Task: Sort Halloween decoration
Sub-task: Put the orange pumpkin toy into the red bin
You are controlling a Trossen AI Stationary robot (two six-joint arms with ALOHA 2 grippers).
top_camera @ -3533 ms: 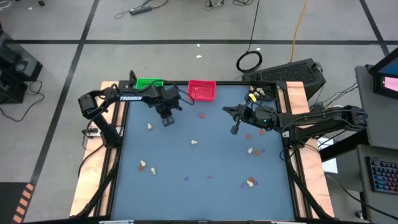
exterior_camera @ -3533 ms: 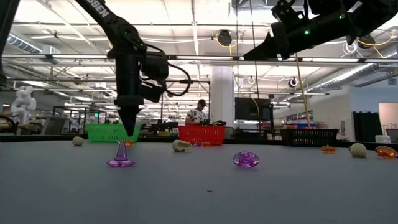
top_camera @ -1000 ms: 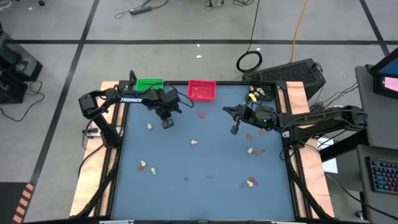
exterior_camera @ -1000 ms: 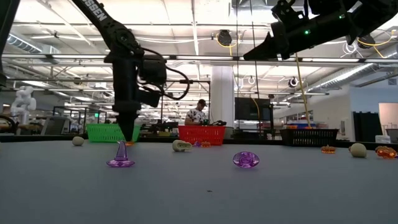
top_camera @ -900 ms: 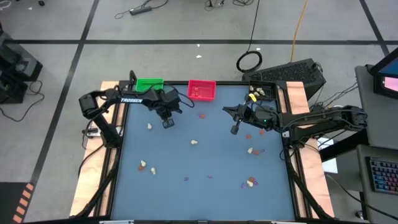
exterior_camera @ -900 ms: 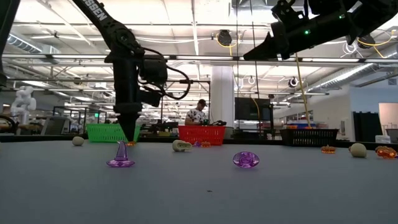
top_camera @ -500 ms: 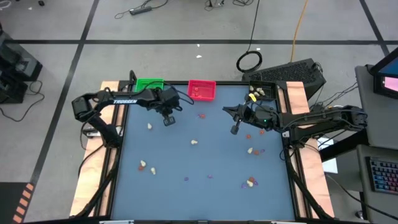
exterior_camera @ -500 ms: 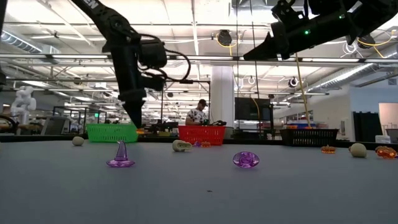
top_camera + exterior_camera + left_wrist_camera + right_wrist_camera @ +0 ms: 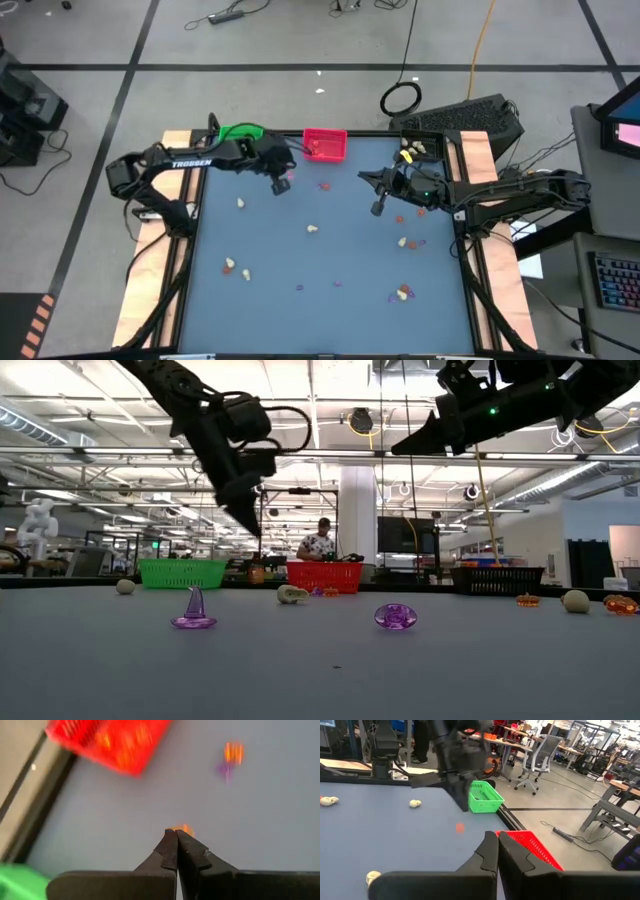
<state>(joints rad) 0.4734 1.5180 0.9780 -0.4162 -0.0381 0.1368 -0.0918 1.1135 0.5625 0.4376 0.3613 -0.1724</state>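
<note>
Halloween decoration (image 9: 314,229): mostly loose on bench (image 9: 340,250), spread well out in front of red tray (image 9: 340,155). Cream, orange-red and purple pieces all among the scatter; a few orange and purple ones lie near red tray's front edge, the rest farther off.

Sorted, as far as visible: some orange pieces inside red tray; a few pale pieces in black tray (image 9: 430,143), off to the right of red tray. Green tray (image 9: 240,133), just left of red tray, partly hidden under left arm; contents not readable.

Left gripper (image 9: 281,184): raised off bench, just in front of red tray on its green-tray side. Fingers (image 9: 170,847) pressed fully together. Orange speck shows right at the tips in left wrist view; cannot tell whether pinched there or lying on bench beneath.

Right gripper (image 9: 378,210): waits raised, well to the right of red tray, fingers closed, nothing seen in them.

Judgement: early-to-middle stage. Bulk of pieces unsorted; if orange piece is in hand, next call is a short carry over red tray's rim and release.
</note>
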